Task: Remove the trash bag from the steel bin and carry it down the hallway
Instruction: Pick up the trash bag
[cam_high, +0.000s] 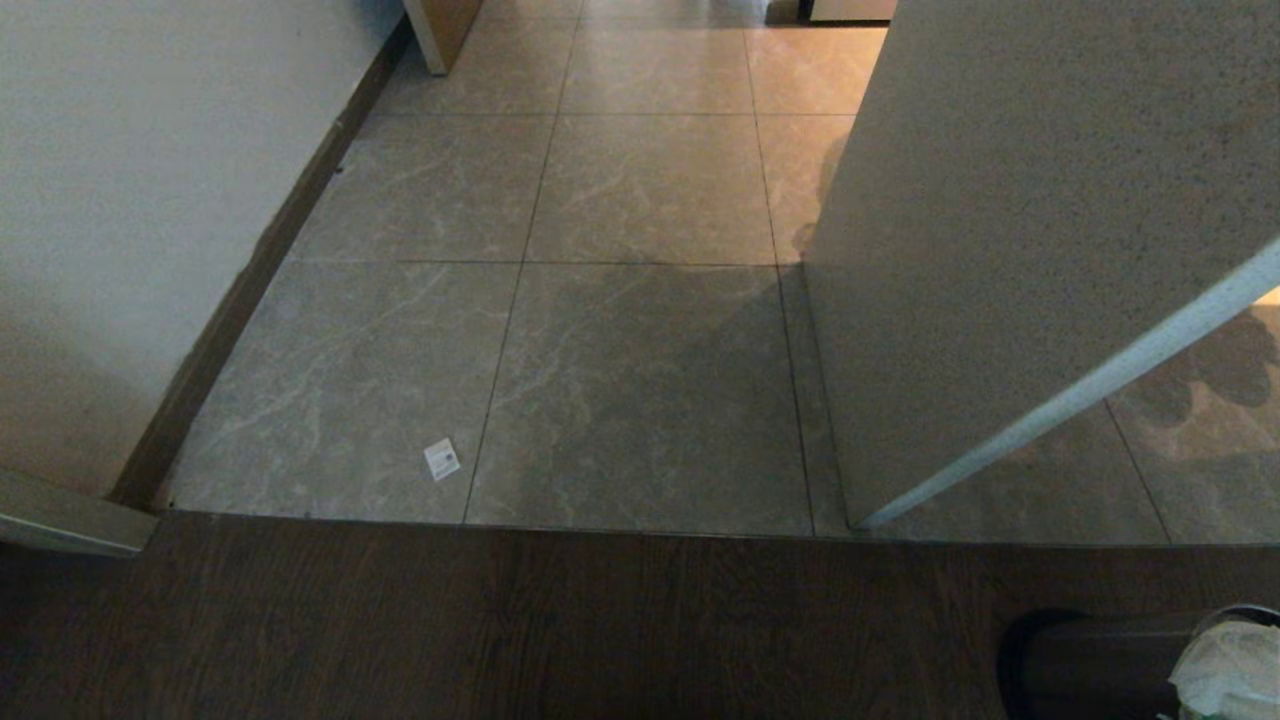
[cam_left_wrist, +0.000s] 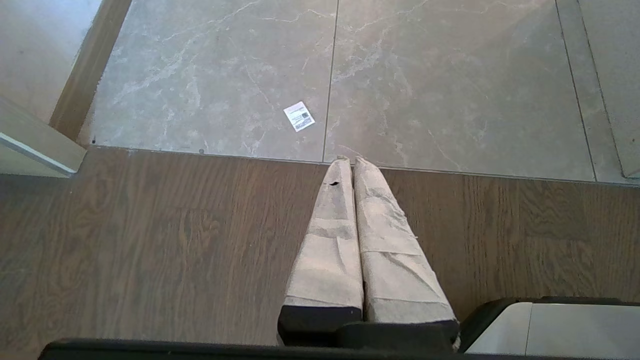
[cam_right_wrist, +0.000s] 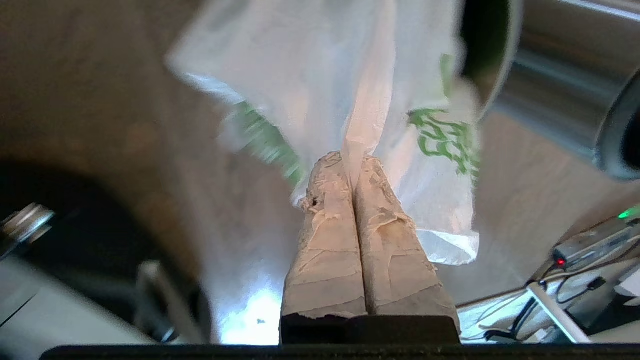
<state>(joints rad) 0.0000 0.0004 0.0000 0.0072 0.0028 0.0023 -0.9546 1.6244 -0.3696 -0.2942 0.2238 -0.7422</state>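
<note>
Our right hand (cam_right_wrist: 352, 162) is pinched tight on a fold of the trash bag (cam_right_wrist: 325, 75), which still hangs over the rim of the steel bin (cam_right_wrist: 555, 100). Our left hand (cam_left_wrist: 348, 161) is closed and empty over the wood floor (cam_left_wrist: 150, 240), tiled hallway (cam_high: 640, 330) ahead.

right gripper (cam_right_wrist: 354, 160) clamped, left gripper (cam_left_wrist: 348, 161) closed

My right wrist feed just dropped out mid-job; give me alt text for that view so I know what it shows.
The right tool is shut on a fold of the trash bag, white crinkly plastic with green print, hanging beyond its taped fingers. The steel bin lies past the bag at one edge, above brown floor. Cables and a small red light show near the tool's base.
</note>
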